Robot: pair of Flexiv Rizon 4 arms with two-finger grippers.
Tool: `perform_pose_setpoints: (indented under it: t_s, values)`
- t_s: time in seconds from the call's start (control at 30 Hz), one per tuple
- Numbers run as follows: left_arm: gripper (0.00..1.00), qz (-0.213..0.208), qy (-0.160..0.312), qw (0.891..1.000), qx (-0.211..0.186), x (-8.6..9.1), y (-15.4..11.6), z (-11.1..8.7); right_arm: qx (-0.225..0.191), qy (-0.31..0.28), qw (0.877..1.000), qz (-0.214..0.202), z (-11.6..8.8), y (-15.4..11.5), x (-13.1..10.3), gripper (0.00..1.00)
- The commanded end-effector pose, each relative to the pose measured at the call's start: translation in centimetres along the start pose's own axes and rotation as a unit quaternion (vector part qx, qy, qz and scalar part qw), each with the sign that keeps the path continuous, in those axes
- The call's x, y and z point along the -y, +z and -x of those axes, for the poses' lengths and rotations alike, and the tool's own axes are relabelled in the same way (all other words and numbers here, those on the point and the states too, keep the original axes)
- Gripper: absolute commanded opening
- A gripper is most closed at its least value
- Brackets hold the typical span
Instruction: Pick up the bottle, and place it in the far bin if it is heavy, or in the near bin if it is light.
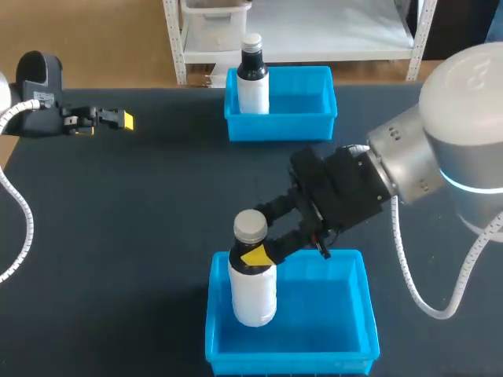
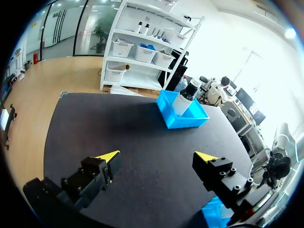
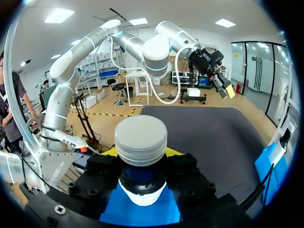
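The bottle is being held upright by the right gripper, whose yellow-tipped fingers are being pressed against its dark neck from two sides, just under the grey cap. Its white body is being kept inside the outline of the near bin, close to that bin's left wall. Whether the base is being rested on the bin floor cannot be told.

The body is being read as smooth, round, stiff plastic, so it is likely to slip or turn in a loose grip. The neck is being judged the safest hold, since the wider cap is acting as a ledge above the fingers. The white wall is hiding the fill, so the weight is not being shown. The placing over the near bin is only hinting at a light bottle.

Further out, a second bottle is being kept standing in the far bin, against its left wall. The left gripper is being held with its fingers spread and nothing between them, above the dark table, well apart from both bins
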State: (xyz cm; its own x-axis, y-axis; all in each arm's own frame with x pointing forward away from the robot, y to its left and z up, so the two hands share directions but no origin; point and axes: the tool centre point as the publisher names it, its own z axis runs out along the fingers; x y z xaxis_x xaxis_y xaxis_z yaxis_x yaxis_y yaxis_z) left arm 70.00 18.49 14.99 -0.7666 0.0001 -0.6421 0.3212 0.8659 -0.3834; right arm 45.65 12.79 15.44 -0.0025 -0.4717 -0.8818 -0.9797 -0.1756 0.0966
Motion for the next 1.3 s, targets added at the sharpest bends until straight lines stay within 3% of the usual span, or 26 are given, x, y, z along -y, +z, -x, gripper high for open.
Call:
perform_pose_setpoints:
  t_s: [0.03, 0.4, 0.47, 0.6, 0.73, 0.8, 1.07, 1.3]
  values:
    - [1.0, 0.0, 0.0, 1.0, 0.0, 0.0, 0.0, 0.0, 0.002, 0.0, 1.0, 0.0, -0.6, 0.4, 0.2, 0.0]
    - [1.0, 0.0, 0.0, 1.0, 0.0, 0.0, 0.0, 0.0, -0.002, 0.007, 1.0, 0.003, -1.4, 0.5, 0.2, 0.0]
    - [1.0, 0.0, 0.0, 1.0, 0.0, 0.0, 0.0, 0.0, -0.003, 0.008, 1.0, 0.004, -1.4, 0.6, 0.2, 0.05]
    - [1.0, 0.0, 0.0, 1.0, 0.0, 0.0, 0.0, 0.0, -0.004, 0.011, 1.0, 0.006, -1.6, 0.6, 0.2, 0.34]
    - [1.0, 0.0, 0.0, 1.0, 0.0, 0.0, 0.0, 0.0, -0.006, 0.013, 1.0, 0.007, -1.7, 0.5, 0.2, 0.51]
    - [1.0, 0.0, 0.0, 1.0, 0.0, 0.0, 0.0, 0.0, -0.007, 0.015, 1.0, 0.009, -1.7, 0.5, 0.2, 1.0]
    - [1.0, 0.0, 0.0, 1.0, 0.0, 0.0, 0.0, 0.0, -0.017, 0.023, 1.0, 0.008, -1.9, -0.3, 0.2, 1.0]
    - [1.0, 0.0, 0.0, 1.0, 0.0, 0.0, 0.0, 0.0, -0.035, 0.041, 0.999, 0.002, -3.0, -3.1, 0.2, 1.0]
